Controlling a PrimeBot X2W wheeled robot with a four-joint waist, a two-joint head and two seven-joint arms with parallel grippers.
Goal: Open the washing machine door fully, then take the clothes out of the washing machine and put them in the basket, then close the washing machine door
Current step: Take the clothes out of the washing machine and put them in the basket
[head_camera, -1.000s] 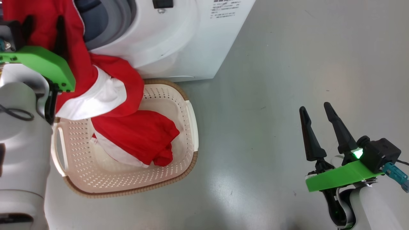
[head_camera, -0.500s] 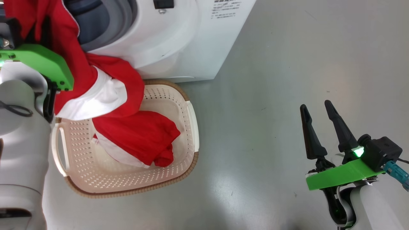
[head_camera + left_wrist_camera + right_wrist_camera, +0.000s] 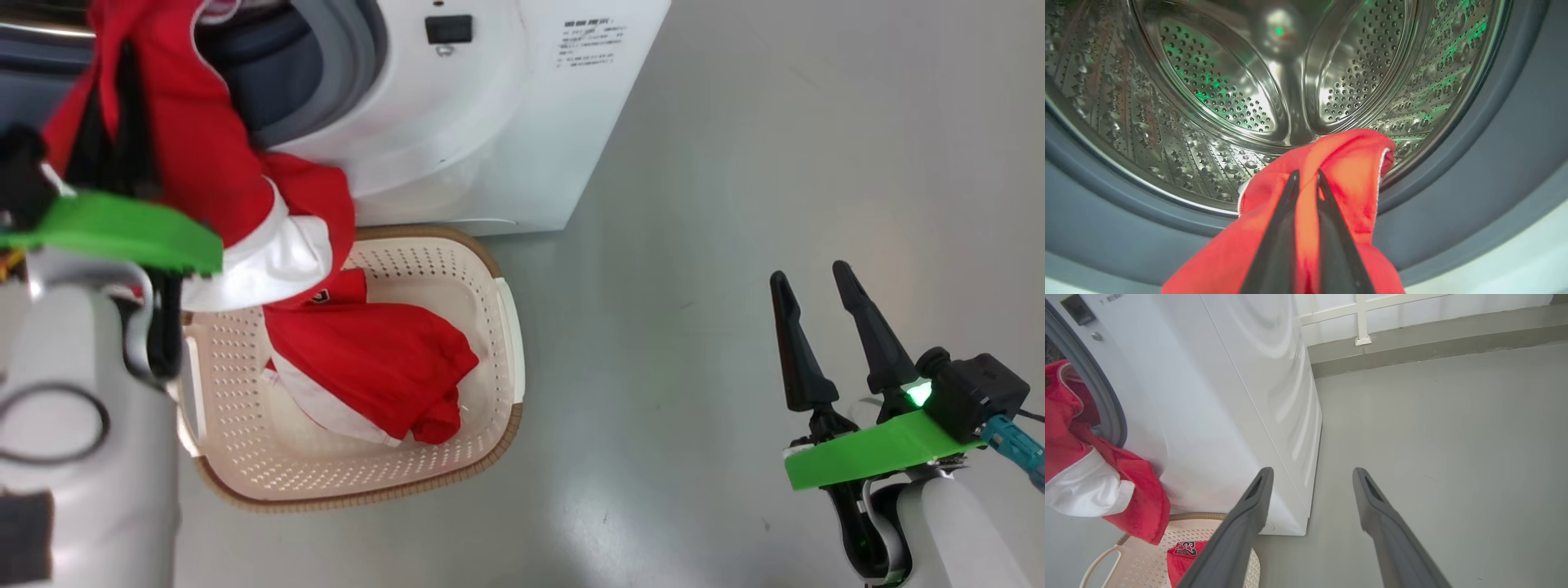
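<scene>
Two red garments matter here. One soft red garment with white trim (image 3: 367,367) lies bunched in the small cream-white perforated plastic basket with a brown woven-look rim (image 3: 408,269). The other, a long red garment with a white panel (image 3: 204,139), is pinched by the left gripper (image 3: 1305,175), whose two dark fingers stand nearly together on a fold of cloth at the mouth of the big white front-loading washing machine (image 3: 490,122).

From that gripper the cloth trails down across the grey rubber ring (image 3: 1474,163). Its long axis runs from the fingers toward the basket, and its free end hangs over the basket's edge nearest the machine. The basket therefore sits below and a little behind the left gripper, so I judge the coming move to be a pull back and a lowering.

Beyond the fingertips the perforated steel drum (image 3: 1229,102) looks bare, as far as I can see. The right gripper (image 3: 808,273) hovers well apart over the grey floor (image 3: 735,163), fingers spread wide, holding nothing. The left arm is far nearer.
</scene>
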